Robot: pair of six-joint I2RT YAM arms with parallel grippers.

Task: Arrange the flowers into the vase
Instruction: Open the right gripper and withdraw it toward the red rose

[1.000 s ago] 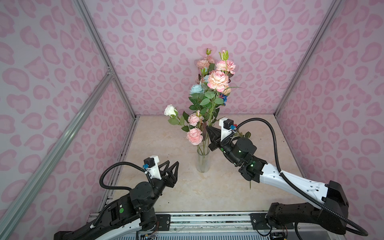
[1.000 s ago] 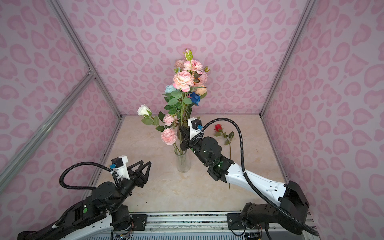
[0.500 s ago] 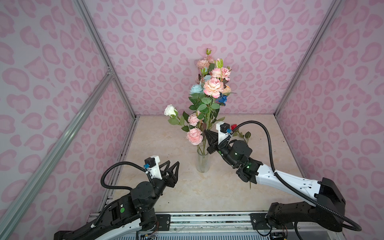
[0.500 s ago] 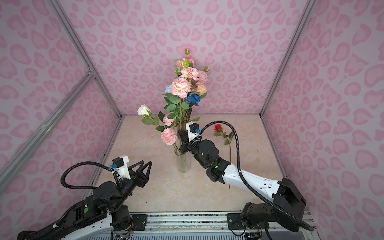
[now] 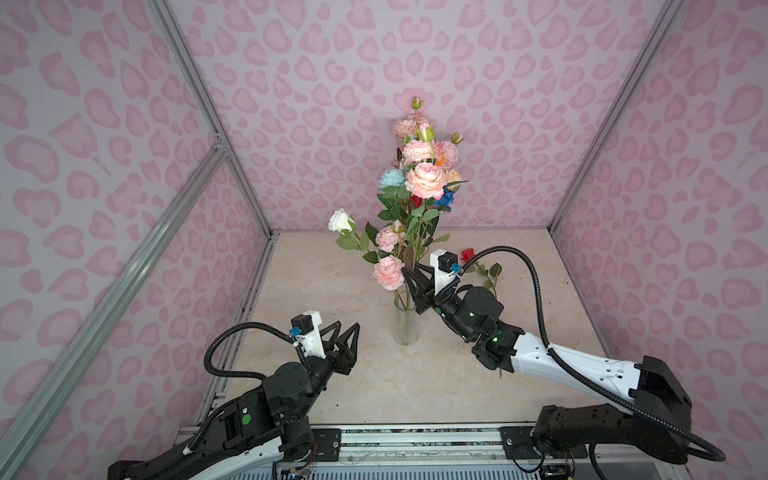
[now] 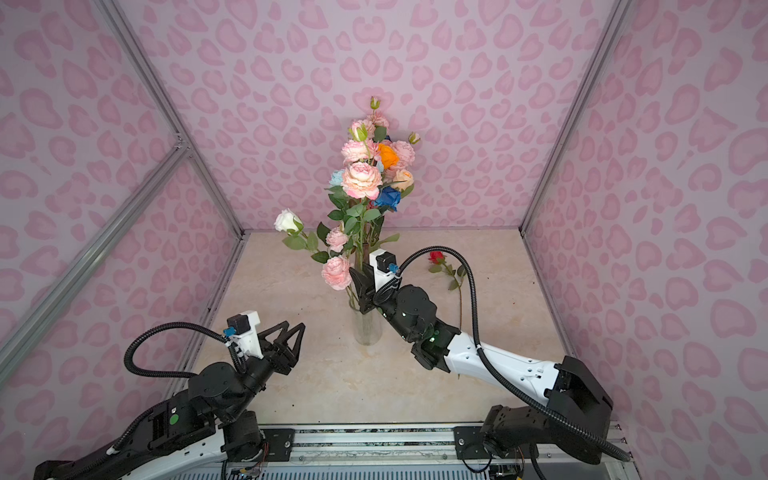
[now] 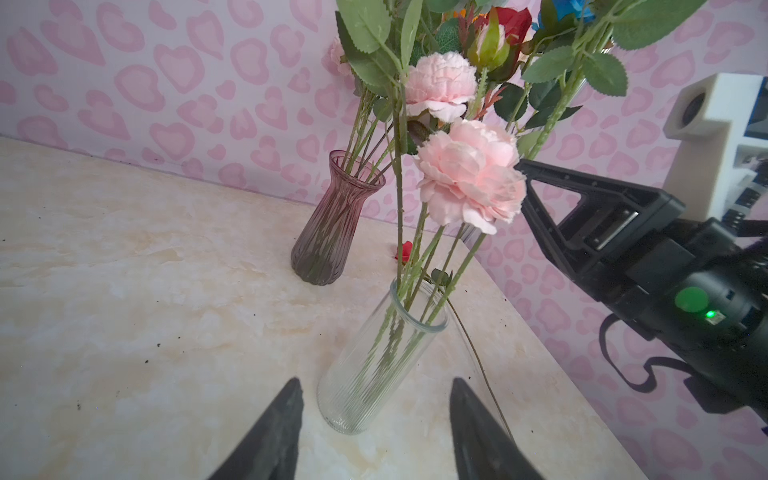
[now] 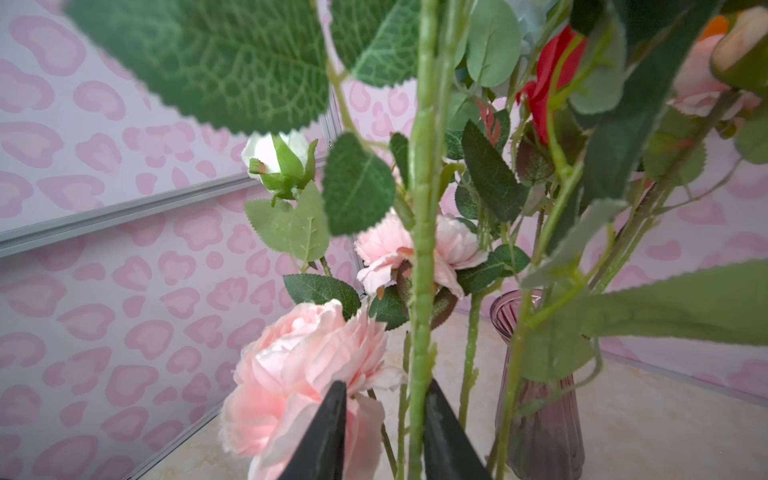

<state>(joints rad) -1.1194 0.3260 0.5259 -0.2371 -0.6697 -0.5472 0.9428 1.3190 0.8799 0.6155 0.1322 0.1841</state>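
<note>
Right hand newly loose around stem

Bare desk lies open ahead of my left tool, a clean lane right up to the clear vase. My right tool is hemmed in: a green stem stands between its parted jaws, a pink bloom sits just beside, and leaves crowd overhead. Further back, the purple vase and a red rose lying on the desk take up room.
</note>
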